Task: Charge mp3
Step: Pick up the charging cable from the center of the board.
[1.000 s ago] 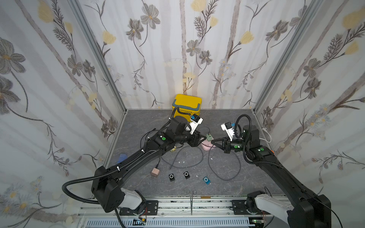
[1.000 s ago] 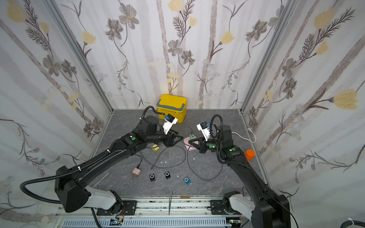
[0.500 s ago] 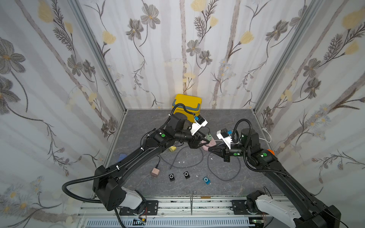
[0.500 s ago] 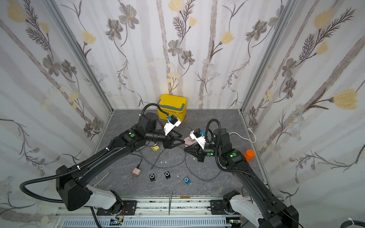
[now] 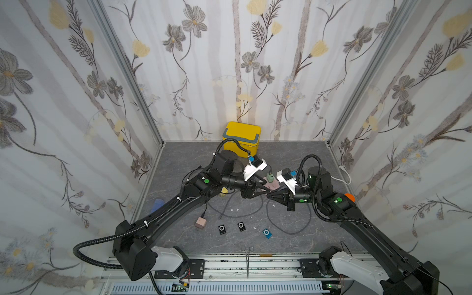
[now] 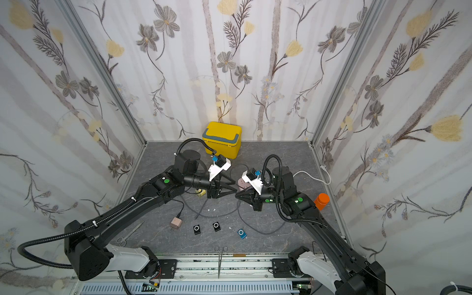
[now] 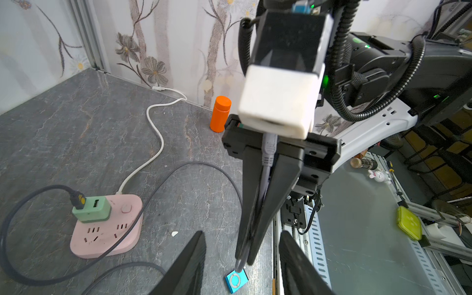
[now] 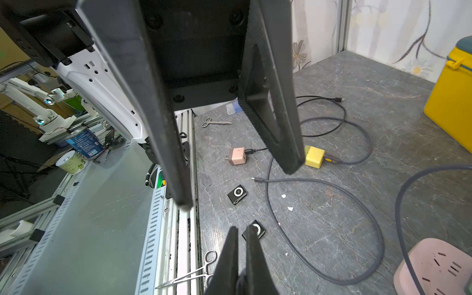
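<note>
Right gripper [image 7: 244, 258] pinching grey cable [image 7: 267, 156], yellow box [image 5: 241, 135] lid closed

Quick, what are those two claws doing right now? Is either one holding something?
Left gripper: open, holding nothing.
Right gripper: shut on the grey cable.

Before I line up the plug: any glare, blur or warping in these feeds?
In both top views, light is even and glare-free, though the wide lens splays the walls outward. Left wrist view: the right end effector, its cable and the blue mp3 read sharp. Right wrist view: the left end effector crowds the frame, fingers dark, little detail.
</note>
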